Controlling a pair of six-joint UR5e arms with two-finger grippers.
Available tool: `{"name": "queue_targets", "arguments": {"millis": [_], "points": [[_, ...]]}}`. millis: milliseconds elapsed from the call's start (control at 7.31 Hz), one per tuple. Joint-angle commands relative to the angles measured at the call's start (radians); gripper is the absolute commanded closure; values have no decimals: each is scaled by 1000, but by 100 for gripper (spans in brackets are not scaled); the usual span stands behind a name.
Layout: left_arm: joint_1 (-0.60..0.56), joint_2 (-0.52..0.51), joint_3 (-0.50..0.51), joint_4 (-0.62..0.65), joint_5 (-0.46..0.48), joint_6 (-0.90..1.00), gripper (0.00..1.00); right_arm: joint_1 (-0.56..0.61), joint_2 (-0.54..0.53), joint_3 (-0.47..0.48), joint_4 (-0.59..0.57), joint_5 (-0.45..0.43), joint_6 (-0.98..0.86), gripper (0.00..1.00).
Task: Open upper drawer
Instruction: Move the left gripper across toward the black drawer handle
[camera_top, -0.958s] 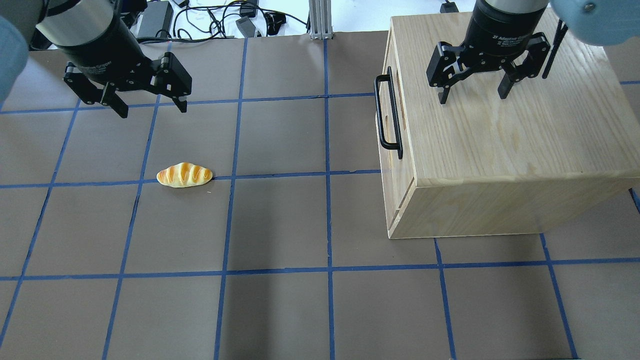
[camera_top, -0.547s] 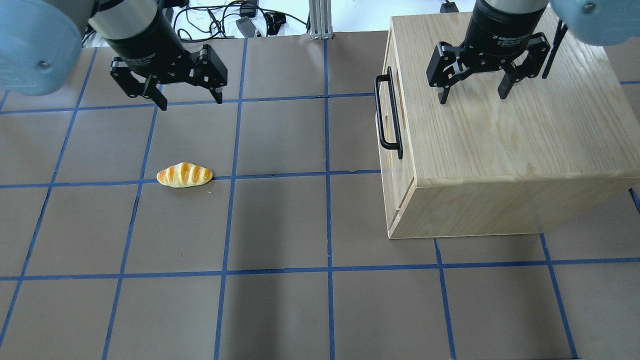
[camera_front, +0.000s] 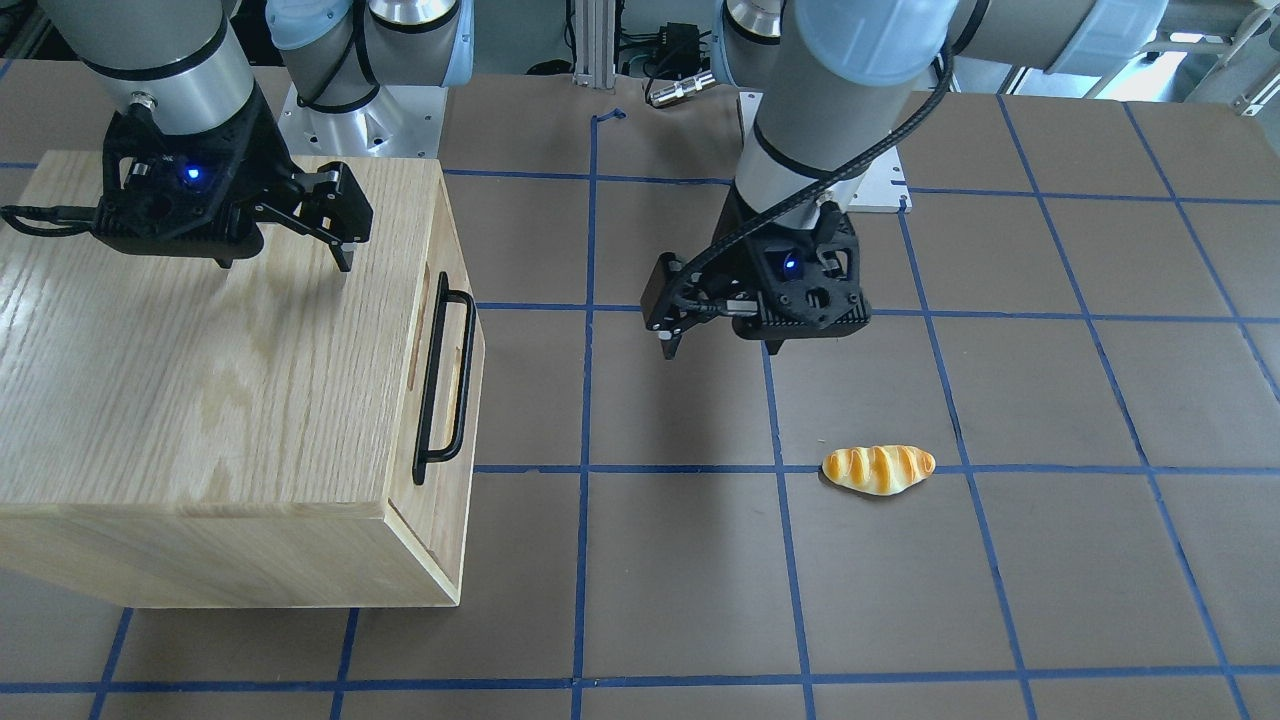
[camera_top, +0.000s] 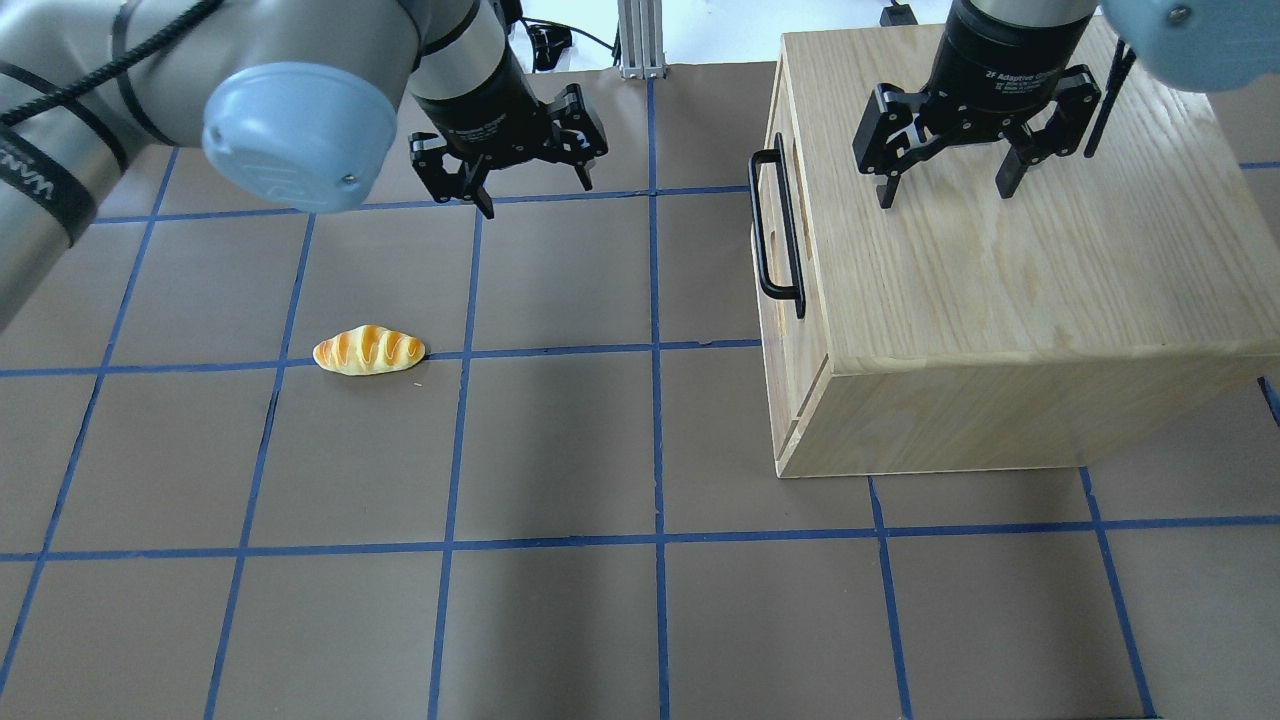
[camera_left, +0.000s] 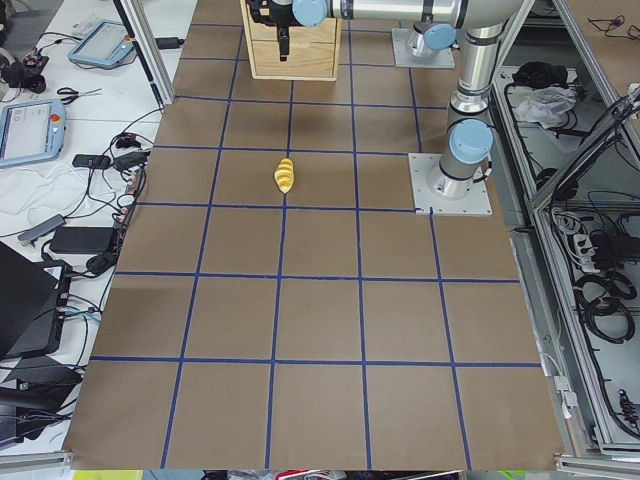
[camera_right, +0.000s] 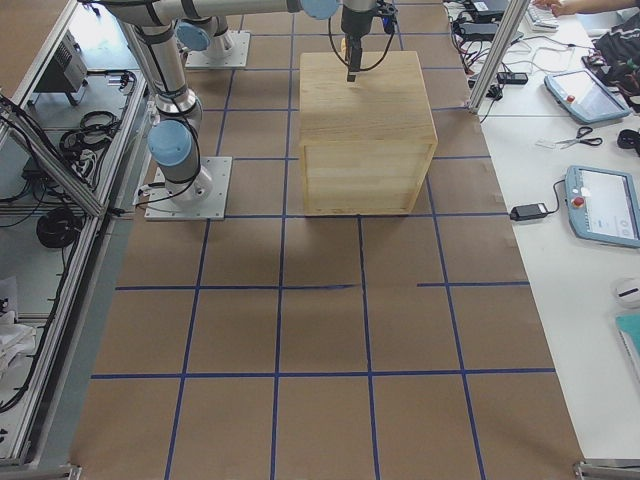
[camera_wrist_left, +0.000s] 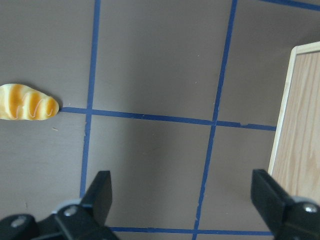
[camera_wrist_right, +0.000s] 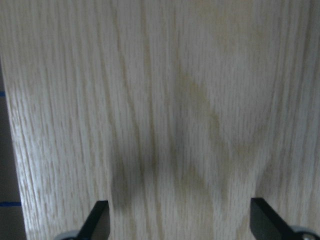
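Note:
The upper drawer (camera_front: 440, 260) sits shut and flush in the front of the oak cabinet (camera_top: 1000, 280). Its black bar handle (camera_top: 772, 225) shows in the overhead view and in the front-facing view (camera_front: 447, 380). My left gripper (camera_top: 535, 190) is open and empty above the mat, about one grid square left of the handle; it also shows in the front-facing view (camera_front: 720, 345). My right gripper (camera_top: 945, 195) is open and empty just above the cabinet top, behind the drawer front; it also shows in the front-facing view (camera_front: 285, 262). The right wrist view shows only wood grain between its fingertips.
A toy bread roll (camera_top: 369, 350) lies on the brown mat on a blue grid line, left of and nearer than my left gripper. It shows at the left edge of the left wrist view (camera_wrist_left: 27, 102). The cabinet's edge (camera_wrist_left: 302, 130) is at that view's right.
My left arm has swung right across the mat towards the cabinet, still open. My right gripper, the drawer and the roll have not moved.

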Motion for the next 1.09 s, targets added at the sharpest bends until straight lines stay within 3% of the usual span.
{"name": "queue_targets", "arguments": {"millis": [0, 274, 958], "points": [[-52, -48, 1, 112, -38, -60, 0, -1, 0, 0, 0, 0, 0, 0], [-75, -78, 1, 260, -138, -60, 0, 0, 0, 0, 0, 0, 0, 0], [-126, -137, 1, 268, -141, -92, 0, 0, 0, 0, 0, 0, 0, 0]]}}
